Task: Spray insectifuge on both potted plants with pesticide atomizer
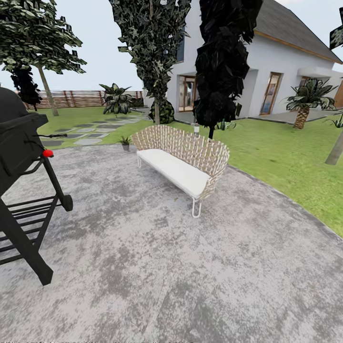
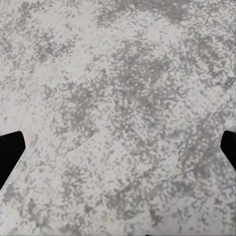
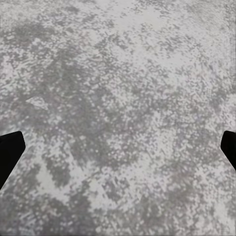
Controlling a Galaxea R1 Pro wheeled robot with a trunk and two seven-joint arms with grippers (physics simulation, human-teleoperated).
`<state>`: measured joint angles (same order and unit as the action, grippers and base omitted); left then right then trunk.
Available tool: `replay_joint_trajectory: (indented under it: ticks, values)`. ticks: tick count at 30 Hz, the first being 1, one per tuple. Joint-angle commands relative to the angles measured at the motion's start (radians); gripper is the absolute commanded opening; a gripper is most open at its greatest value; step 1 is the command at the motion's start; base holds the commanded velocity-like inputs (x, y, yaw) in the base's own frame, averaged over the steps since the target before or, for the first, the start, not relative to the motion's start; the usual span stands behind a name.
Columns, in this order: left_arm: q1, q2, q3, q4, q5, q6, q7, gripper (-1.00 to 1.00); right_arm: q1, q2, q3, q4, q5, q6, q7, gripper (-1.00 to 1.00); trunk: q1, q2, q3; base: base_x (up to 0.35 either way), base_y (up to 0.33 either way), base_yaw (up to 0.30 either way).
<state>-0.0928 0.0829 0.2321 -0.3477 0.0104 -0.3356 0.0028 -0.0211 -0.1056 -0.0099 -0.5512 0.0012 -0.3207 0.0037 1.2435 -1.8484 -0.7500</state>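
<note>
One potted plant (image 1: 126, 142) sat just beside wicker sofa (image 1: 183, 159), grill (image 1: 21, 157) well apart, both grippers' fingers (image 2: 10, 152) (image 3: 10, 152) spread, empty, over patio (image 1: 143, 267).

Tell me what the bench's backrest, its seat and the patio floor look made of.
Bench backrest: looks like woven wicker or rattan, tan lattice pattern, matte. Seat: probably a fabric cushion, plain white and smooth. Patio floor: likely concrete or stone, mottled grey with faint crack lines, dull finish.
</note>
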Motion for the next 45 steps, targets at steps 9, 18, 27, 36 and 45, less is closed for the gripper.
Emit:
replay_joint_trajectory:
  ticks: [9,18,27,36,45]
  values:
    - [-0.001,0.0,0.001,0.001,0.001,-0.003,0.0,1.0,0.0,0.001,-0.001,0.0,0.0,-0.003,-0.002,1.0,0.034,-0.064,-0.039,0.0,0.0,0.163]
    - [-0.001,0.0,0.001,0.001,0.002,-0.002,0.002,1.0,0.0,0.001,-0.001,0.002,0.0,-0.004,-0.002,1.0,0.069,-0.127,-0.078,0.0,0.0,0.2]
    - [-0.001,0.0,0.001,0.001,0.002,-0.002,0.002,1.0,0.0,0.001,-0.001,0.003,0.0,-0.005,-0.006,1.0,0.103,-0.19,-0.109,0.0,0.0,0.248]
    - [-0.001,0.0,-0.001,0.001,0.001,-0.003,0.003,1.0,0.0,0.001,-0.001,0.004,0.0,-0.006,-0.007,1.0,0.119,-0.218,-0.113,0.0,0.0,0.227]
    - [0.0,0.0,-0.002,0.001,0.001,-0.005,0.003,1.0,0.0,0.001,-0.001,0.004,0.0,-0.006,-0.007,1.0,0.119,-0.218,-0.103,0.062,0.0,0.216]
